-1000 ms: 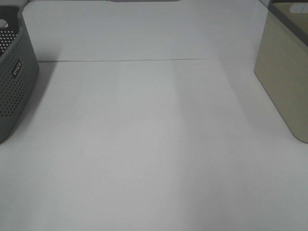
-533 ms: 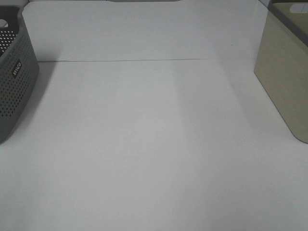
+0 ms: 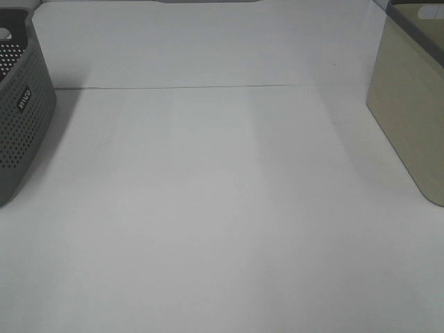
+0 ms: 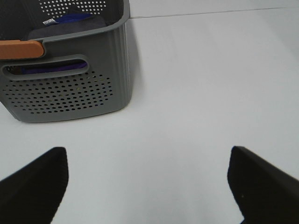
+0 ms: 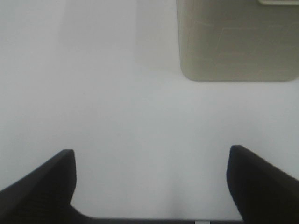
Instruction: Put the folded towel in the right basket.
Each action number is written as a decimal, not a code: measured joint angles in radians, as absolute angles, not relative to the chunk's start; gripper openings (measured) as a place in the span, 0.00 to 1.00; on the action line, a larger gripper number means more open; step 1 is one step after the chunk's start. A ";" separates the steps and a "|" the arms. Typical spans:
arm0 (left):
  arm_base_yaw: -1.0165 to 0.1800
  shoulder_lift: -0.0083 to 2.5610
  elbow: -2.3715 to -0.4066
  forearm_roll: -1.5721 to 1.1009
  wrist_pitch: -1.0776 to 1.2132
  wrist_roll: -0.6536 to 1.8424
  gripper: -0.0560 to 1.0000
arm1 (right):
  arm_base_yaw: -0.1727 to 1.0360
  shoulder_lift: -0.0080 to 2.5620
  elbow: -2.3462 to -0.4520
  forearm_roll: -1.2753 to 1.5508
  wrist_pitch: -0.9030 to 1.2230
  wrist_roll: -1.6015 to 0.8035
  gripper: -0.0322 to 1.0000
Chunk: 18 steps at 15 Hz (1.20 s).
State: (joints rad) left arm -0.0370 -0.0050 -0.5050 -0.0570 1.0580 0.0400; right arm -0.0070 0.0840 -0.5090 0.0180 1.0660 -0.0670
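Left gripper (image 4: 148,186): two matte black fingers (image 4: 35,184), broad, blunt-tipped. Right gripper (image 5: 150,186): identical black fingers (image 5: 259,184). No markings, cables or screws discernible.

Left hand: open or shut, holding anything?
Open and empty. Left hand has its fingers far apart over bare table, nothing between them.

The right basket (image 3: 409,118) is a beige, solid-walled bin with a darker grey rim, standing upright at the right edge of the white table; only part of it shows. From the right wrist camera its plain beige wall (image 5: 238,42) faces the view. The folded towel cannot be identified with certainty.
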 joint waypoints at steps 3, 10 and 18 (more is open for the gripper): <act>-0.037 -0.005 -0.505 -0.057 1.058 0.040 0.88 | -0.007 -0.003 -0.507 0.022 1.066 -0.084 0.83; -0.037 -0.005 -0.505 -0.057 1.058 0.040 0.88 | -0.007 -0.006 -0.504 0.028 1.066 -0.091 0.83; -0.037 -0.005 -0.505 -0.057 1.058 0.039 0.88 | -0.022 -0.006 -0.504 0.029 1.066 -0.091 0.83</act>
State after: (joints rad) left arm -0.0370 -0.0050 -0.5050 -0.0570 1.0580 0.0390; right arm -0.0220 -0.0060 -0.5040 0.0290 1.0660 -0.0910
